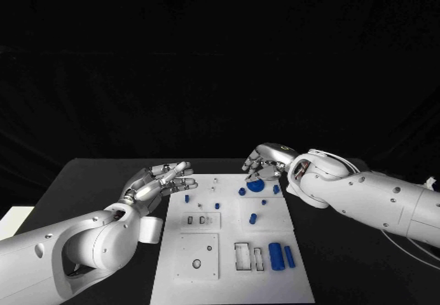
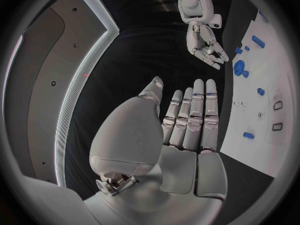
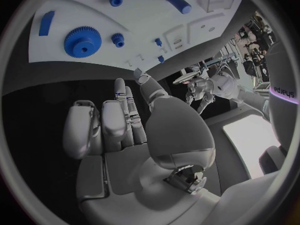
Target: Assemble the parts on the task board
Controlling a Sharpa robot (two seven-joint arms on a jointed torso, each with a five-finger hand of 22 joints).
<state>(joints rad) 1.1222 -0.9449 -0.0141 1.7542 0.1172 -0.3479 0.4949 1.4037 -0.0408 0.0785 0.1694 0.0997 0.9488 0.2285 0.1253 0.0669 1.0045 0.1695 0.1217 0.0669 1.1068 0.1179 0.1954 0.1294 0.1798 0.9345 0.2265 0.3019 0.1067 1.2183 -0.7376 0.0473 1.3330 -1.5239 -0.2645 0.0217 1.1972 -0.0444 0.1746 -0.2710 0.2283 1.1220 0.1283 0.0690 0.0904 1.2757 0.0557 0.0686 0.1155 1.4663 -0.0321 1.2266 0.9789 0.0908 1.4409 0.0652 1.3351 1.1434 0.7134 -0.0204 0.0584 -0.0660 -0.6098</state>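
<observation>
Right now the left robot hand (image 1: 163,180) is hovering open-fingered at the task board's (image 1: 234,279) ten o'clock edge, holding nothing; the right robot hand (image 1: 267,162) is curling empty above the blue gear (image 1: 255,185) at twelve o'clock, its fingertips hard to make out.

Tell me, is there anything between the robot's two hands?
Yes. In the head view the far end of the white task board lies between the left hand and the right hand, with a few small blue parts on it.
</observation>
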